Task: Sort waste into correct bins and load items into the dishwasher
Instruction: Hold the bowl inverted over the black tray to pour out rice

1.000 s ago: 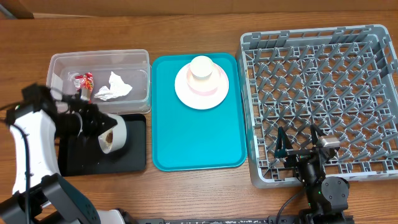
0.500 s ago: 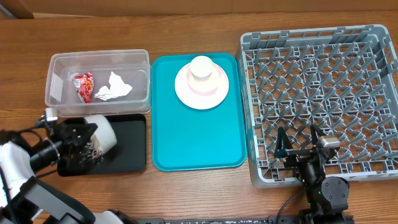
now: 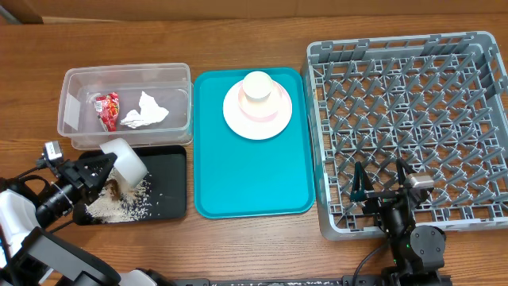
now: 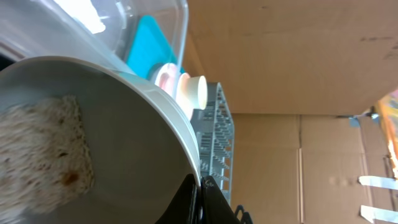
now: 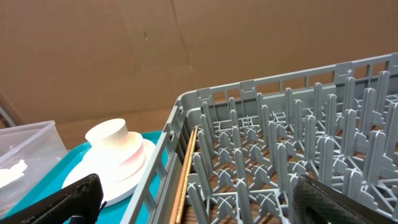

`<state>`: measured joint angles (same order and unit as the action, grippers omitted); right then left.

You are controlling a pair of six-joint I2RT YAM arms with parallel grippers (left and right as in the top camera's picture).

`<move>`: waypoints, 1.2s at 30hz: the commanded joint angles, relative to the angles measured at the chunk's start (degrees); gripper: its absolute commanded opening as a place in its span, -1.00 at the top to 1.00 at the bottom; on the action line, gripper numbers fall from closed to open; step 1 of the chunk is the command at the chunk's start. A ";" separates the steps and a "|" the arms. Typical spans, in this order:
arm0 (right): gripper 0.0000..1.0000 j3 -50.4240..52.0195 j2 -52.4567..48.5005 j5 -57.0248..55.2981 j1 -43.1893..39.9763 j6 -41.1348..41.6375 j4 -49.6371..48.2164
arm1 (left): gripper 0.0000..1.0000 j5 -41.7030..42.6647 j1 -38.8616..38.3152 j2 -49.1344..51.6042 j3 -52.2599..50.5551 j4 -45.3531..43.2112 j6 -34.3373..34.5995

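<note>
Wrapper (image 3: 106, 110) — red, print unreadable

Surface is a wooden table (image 3: 254, 242), mid-brown, grain running left to right with plank seams showing, a faint sheen from even light and only soft shadows. Behind it in the right wrist view stands a plain brown cardboard wall (image 5: 124, 56) with a few small scuffs and marks. The left wrist view, rolled sideways, shows cardboard panels (image 4: 280, 62) with seams between sheets, and the overhead view catches a cardboard sheet (image 3: 17, 9) at the top-left corner.
</note>
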<state>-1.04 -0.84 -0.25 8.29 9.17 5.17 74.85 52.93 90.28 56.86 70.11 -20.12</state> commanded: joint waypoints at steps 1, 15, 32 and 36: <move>-1.00 0.59 0.68 -0.11 0.04 0.07 -0.37 | 0.92 4.50 0.39 0.04 -0.46 0.24 -1.66; -1.00 0.59 0.68 -0.13 0.04 0.07 -0.37 | 0.92 7.74 -0.07 0.04 -0.46 9.86 -6.32; -1.00 0.59 0.68 -0.11 0.04 0.07 -0.37 | 0.92 10.29 -0.09 0.02 -0.46 6.47 2.14; -1.00 0.59 0.68 -0.11 0.04 0.07 -0.37 | 0.92 8.59 -0.09 0.02 -0.46 5.88 2.47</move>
<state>-1.04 -0.84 -0.25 8.29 9.17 5.17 83.35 52.90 90.28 56.60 75.13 -19.11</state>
